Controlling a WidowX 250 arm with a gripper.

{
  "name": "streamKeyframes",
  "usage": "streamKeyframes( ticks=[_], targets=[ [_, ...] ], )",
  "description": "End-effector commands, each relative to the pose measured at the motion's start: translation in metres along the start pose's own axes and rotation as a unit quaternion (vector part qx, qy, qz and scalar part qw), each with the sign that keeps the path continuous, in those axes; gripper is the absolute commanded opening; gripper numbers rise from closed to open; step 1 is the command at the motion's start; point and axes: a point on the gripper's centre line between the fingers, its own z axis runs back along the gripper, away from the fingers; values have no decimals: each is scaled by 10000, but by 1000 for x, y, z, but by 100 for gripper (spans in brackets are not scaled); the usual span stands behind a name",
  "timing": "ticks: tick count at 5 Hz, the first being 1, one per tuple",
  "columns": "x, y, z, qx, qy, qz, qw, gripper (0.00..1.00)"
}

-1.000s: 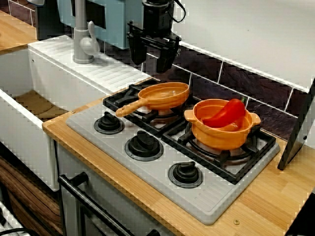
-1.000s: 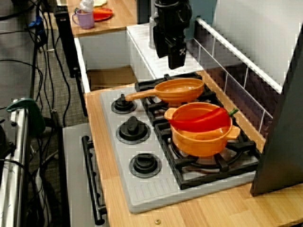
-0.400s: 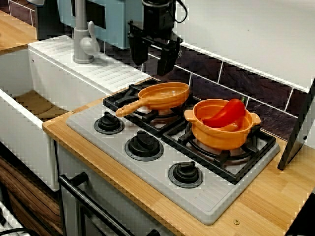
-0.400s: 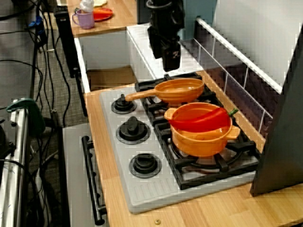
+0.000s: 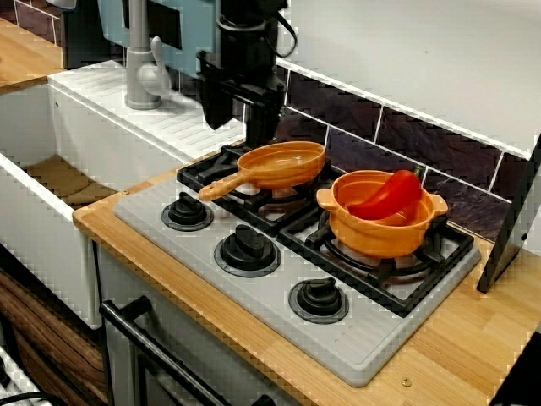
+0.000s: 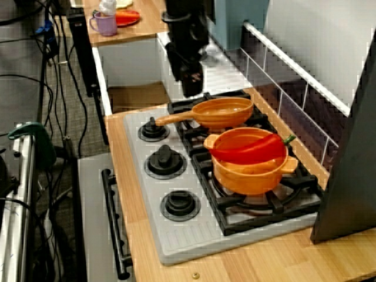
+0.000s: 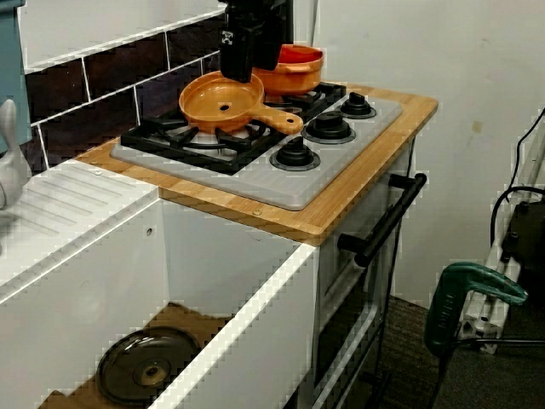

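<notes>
Toy kitchen counter, wooden top, grey hob point(image 5: 355, 338) set into it. Gripper point(image 5: 238, 128) hangs over the hob's back-left corner, just above and behind the orange frying pan point(image 5: 283, 159); jaws apart, nothing between them. Pan sits tilted on the rear-left grate, handle pointing out toward the knobs, clear of its neighbour. Orange pot point(image 5: 380, 233) on the next burner. Red pepper point(image 5: 390, 194) too long for it, so it leans across the rim. Sink-side view: lid point(image 7: 146, 371) lies flat in the basin.
</notes>
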Motion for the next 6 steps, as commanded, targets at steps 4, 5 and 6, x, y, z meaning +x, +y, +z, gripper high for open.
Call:
streamKeyframes(
  ticks=[4, 5, 6],
  targets=[
    [-19, 10, -1, -797, -254, -367, 9958, 100],
    [-25, 9, -2, -860, -245, -405, 9952, 100],
    [-30, 5, -4, -795, -255, -335, 9959, 100]
  ],
)
